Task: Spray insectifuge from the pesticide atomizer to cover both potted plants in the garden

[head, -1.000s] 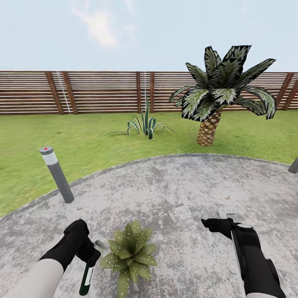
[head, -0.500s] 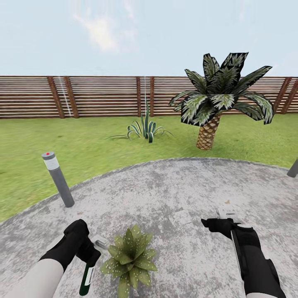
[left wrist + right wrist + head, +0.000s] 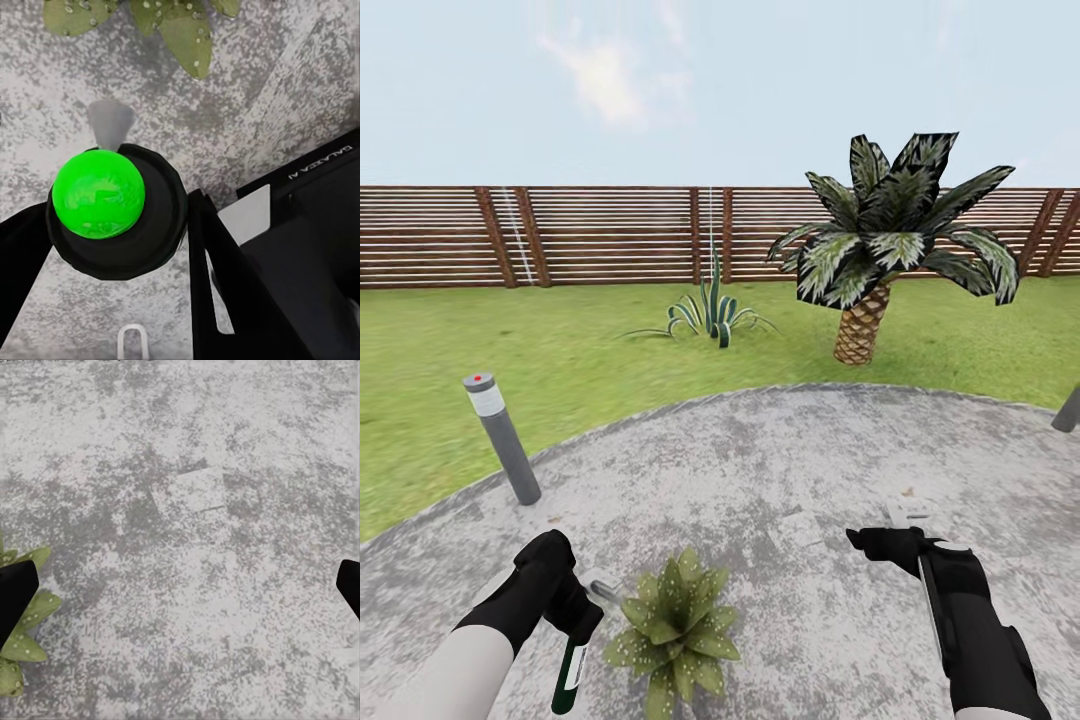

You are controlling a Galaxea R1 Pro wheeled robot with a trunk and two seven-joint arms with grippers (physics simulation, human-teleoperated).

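1. The pesticide atomizer (image 3: 575,650) sits clamped in my left gripper (image 3: 565,610) over the near edge of the patio (image 3: 780,450). What shows of it is a dark green bottle, a glossy bright green ball (image 3: 97,195) in a black collar and a pale grey nozzle aimed at the plant.
2. The potted plant (image 3: 672,625) stands just beside that nozzle, a low rosette of pointed leaves freckled with whitish insectifuge (image 3: 196,45) specks.
3. My right gripper (image 3: 885,540) hangs over bare, mottled grey paving with its black fingers (image 3: 15,592) spread wide, holding nothing.
4. Beyond the round patio lie lawn, a grey bollard lamp (image 3: 502,438), a spiky agave (image 3: 710,305), a scaly-trunked palm (image 3: 865,320) and a slatted brown fence (image 3: 610,235).
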